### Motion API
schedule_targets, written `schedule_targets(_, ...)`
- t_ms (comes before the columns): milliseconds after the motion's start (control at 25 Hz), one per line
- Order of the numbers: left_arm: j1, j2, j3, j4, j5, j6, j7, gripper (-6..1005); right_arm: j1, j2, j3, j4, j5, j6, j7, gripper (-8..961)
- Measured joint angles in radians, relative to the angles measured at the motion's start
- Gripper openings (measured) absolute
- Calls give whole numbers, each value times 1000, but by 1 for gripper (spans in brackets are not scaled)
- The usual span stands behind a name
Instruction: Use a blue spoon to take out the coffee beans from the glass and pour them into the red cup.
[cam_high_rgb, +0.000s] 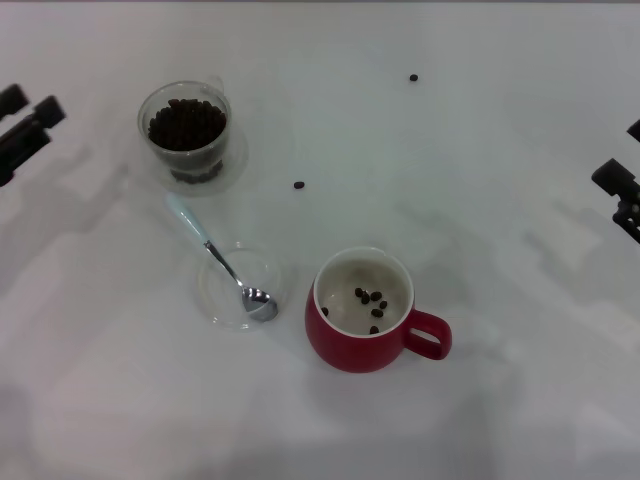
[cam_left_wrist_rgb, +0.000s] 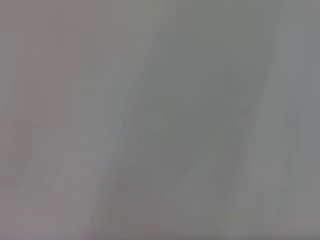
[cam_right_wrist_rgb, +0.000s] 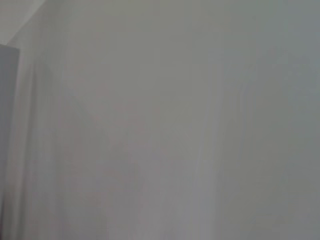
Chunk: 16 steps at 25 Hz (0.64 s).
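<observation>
In the head view the glass (cam_high_rgb: 190, 135) stands at the back left, full of coffee beans (cam_high_rgb: 187, 124). The blue spoon (cam_high_rgb: 218, 257) lies free, its pale handle toward the glass and its silver bowl resting in a flat clear dish (cam_high_rgb: 225, 305). The red cup (cam_high_rgb: 362, 312) stands at the front centre, handle to the right, with several beans (cam_high_rgb: 370, 300) inside. My left gripper (cam_high_rgb: 25, 125) is at the far left edge and my right gripper (cam_high_rgb: 622, 195) at the far right edge, both away from the objects. The wrist views show only blurred, pale grey surroundings.
Two loose beans lie on the white table: one (cam_high_rgb: 299, 185) between the glass and the cup, one (cam_high_rgb: 413, 77) at the back. The white table (cam_high_rgb: 500, 400) stretches around the objects.
</observation>
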Motion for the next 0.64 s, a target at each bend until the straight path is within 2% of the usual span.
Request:
schedule_targets(200,52,-28,0,1,-114,-30,173,609,-34,1,39,-26,14,0,-11,583)
schedule_targets(280,69,-33,-1,11,-151,-36,230,609,-49,2,60,-44,14,0,-29,583)
schedule_targets(640,83,-34,-6,63,-177,-104,322,609,-50,2,96,-70,15,-5,-58,583)
